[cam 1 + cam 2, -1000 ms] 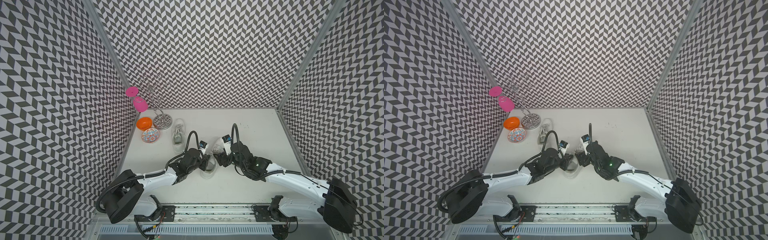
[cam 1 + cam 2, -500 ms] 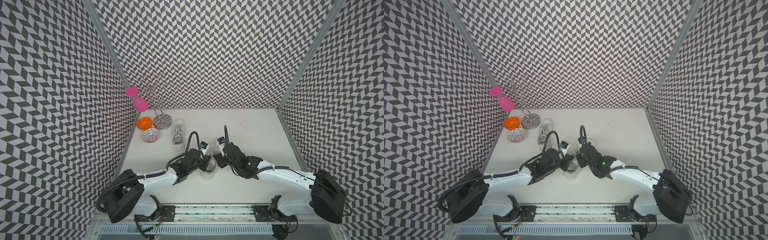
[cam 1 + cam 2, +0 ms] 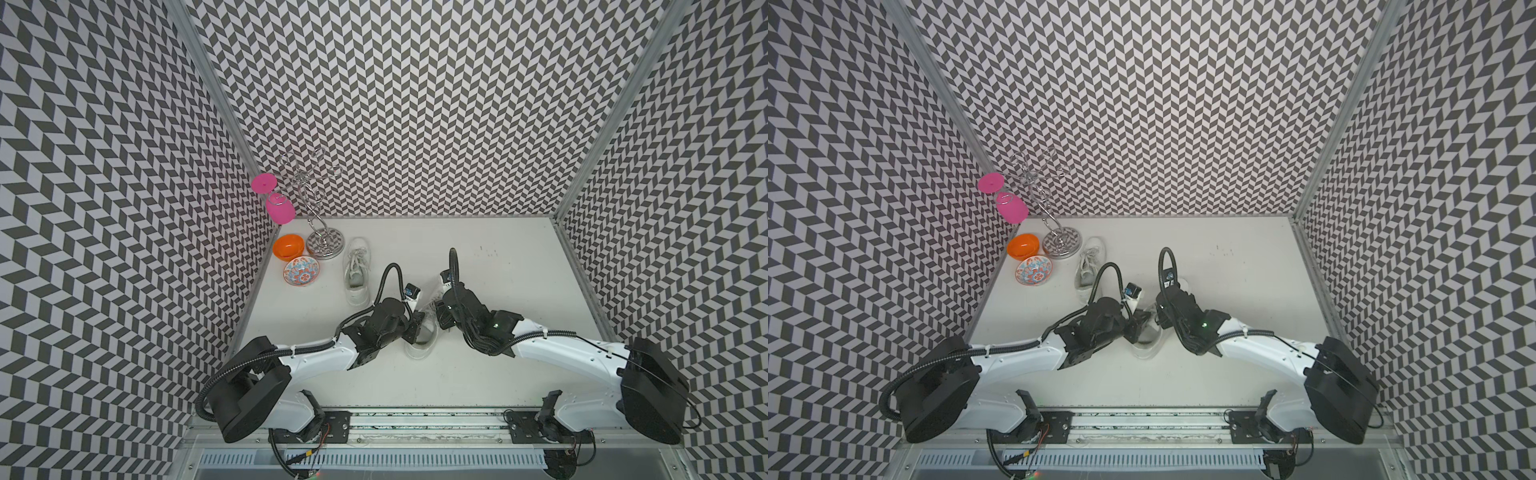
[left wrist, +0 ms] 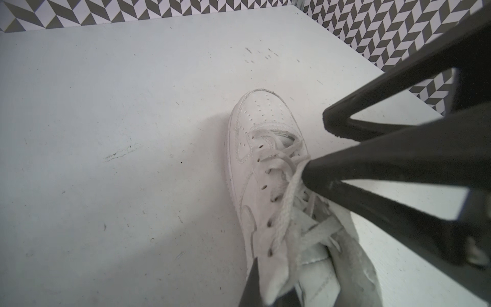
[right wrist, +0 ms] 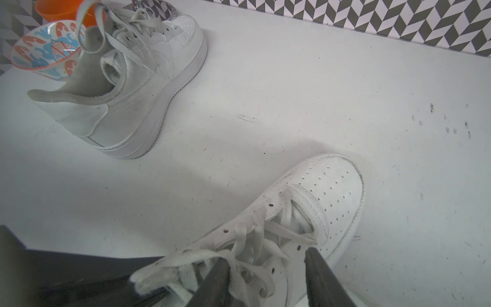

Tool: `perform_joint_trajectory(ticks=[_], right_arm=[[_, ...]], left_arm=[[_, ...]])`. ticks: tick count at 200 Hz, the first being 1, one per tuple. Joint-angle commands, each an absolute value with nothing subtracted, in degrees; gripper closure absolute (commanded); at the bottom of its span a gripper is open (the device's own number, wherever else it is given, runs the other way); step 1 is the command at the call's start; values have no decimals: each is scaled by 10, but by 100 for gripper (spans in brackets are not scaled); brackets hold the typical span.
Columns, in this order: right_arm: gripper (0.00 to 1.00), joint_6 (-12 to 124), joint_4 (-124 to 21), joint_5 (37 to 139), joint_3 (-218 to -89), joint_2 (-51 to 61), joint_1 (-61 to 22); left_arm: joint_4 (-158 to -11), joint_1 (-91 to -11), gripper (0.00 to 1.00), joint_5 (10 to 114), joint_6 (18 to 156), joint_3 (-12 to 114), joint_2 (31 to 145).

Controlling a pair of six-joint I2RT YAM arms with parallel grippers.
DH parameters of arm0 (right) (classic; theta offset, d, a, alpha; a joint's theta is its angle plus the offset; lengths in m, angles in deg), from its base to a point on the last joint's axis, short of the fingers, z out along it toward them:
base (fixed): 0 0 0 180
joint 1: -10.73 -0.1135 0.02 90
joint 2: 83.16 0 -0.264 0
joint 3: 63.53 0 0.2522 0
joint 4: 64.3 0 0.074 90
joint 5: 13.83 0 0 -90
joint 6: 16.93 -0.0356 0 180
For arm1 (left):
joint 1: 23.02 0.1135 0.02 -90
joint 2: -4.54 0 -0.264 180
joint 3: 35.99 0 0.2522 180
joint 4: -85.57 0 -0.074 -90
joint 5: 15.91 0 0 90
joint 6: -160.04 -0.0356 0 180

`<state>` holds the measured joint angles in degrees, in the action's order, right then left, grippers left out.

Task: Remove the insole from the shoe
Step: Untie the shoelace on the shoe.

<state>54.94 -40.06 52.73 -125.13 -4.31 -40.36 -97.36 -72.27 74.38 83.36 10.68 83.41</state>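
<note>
Shoe (image 5: 326,191) braced for insole access | left tool (image 4: 268,292) pinched shut on flap (image 4: 268,255) | right tool (image 5: 265,261) half-open, straddling opposite flap

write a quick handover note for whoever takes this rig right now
Left end effector: shut, pinching one lace-side flap of the shoe near its opening.
Right end effector: open, jaws astride the shoe's other flap, not clamped.
Shoe stands upright on the table, between both arms; second shoe sits apart, farther back, untouched.
Done: shoe pinned by the left arm. No insole is out on the table.
To do: reach into the opening, grip the insole, pull it free.
</note>
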Motion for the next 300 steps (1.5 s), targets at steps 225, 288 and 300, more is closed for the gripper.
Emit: perform_joint_trajectory(ticks=[225, 288, 300], right_arm=[[22, 503, -408, 426, -1278, -29, -338], [19, 547, -411, 533, -1305, -29, -373], [18, 545, -429, 555, -1298, -33, -375]], left_arm=[[-1038, -730, 100, 748, 828, 119, 808], [-1030, -729, 100, 750, 831, 129, 826], [-1033, -730, 100, 747, 831, 128, 826]])
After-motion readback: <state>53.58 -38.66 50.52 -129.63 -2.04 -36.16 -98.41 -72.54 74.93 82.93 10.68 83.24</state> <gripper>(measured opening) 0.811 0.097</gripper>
